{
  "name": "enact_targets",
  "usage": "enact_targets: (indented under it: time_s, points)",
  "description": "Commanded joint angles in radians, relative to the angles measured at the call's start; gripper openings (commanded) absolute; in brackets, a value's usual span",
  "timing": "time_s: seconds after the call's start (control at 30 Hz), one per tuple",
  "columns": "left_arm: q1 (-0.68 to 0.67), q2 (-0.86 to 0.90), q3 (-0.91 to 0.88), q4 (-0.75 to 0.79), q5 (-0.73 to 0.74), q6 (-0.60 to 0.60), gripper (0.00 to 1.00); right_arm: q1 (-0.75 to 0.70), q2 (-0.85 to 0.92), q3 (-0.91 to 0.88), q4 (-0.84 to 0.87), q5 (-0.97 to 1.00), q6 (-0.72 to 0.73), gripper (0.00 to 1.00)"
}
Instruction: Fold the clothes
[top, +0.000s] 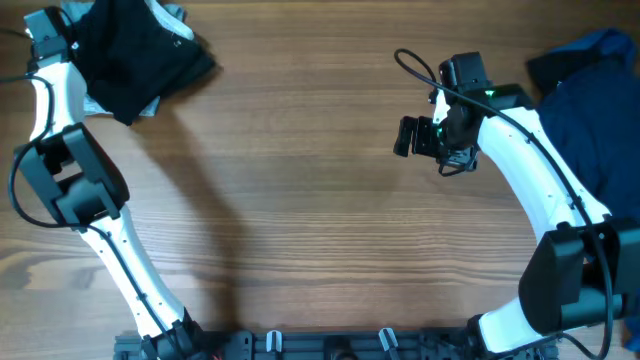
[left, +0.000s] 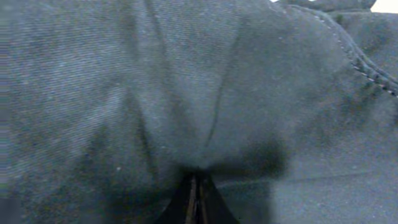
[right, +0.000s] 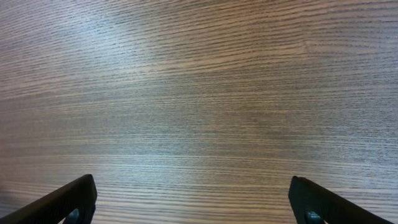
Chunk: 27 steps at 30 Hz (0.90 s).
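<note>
A black garment (top: 140, 55) lies bunched over a grey one at the table's far left corner. My left gripper (top: 68, 25) is at its left edge. In the left wrist view the dark fabric (left: 186, 81) fills the frame, and its folds run into my left gripper's fingers (left: 199, 199), which are pressed together on the cloth. My right gripper (top: 405, 137) is open and empty over bare wood right of centre. The right wrist view shows its fingers (right: 193, 202) wide apart above the wood.
A pile of dark blue clothes (top: 590, 100) lies at the table's right edge, behind my right arm. The wooden table (top: 300, 200) spans the middle between the two piles.
</note>
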Motion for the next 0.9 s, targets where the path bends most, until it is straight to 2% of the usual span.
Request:
enact_targets:
  time_s: [0.0,0.23,0.33,0.43,0.5,0.53,0.67,0.8,0.87]
  points:
    - [0.031,-0.106,-0.004,-0.009,-0.041,0.005,0.04,0.000,0.013,0.002,0.002,-0.009,-0.018,1.00]
    - [0.000,-0.238,-0.004,-0.024,0.048,-0.010,0.07,0.000,0.013,0.002,0.006,-0.009,-0.018,1.00]
    - [-0.017,-0.205,-0.004,-0.027,0.062,-0.025,0.10,0.000,0.013,0.002,0.003,-0.009,-0.018,1.00]
    - [-0.031,-0.139,-0.004,0.040,0.061,-0.025,0.14,0.000,0.013,0.002,-0.002,-0.009,-0.018,0.99]
    - [-0.034,-0.089,-0.004,0.113,0.060,-0.025,0.24,0.000,0.013,0.002,-0.012,-0.009,-0.018,1.00]
    - [-0.034,-0.054,-0.004,0.172,0.061,-0.025,0.25,0.000,0.013,0.002,-0.017,-0.009,-0.018,1.00]
    - [-0.032,0.050,-0.004,0.331,0.061,-0.025,0.21,0.000,0.013,0.002,-0.024,-0.009,-0.015,1.00]
    - [-0.032,0.126,-0.004,0.311,0.061,-0.021,0.22,0.000,0.013,0.002,-0.024,-0.010,-0.009,1.00]
    - [-0.032,0.138,-0.004,0.278,0.060,-0.020,0.17,0.000,0.013,0.002,-0.024,-0.018,-0.010,1.00]
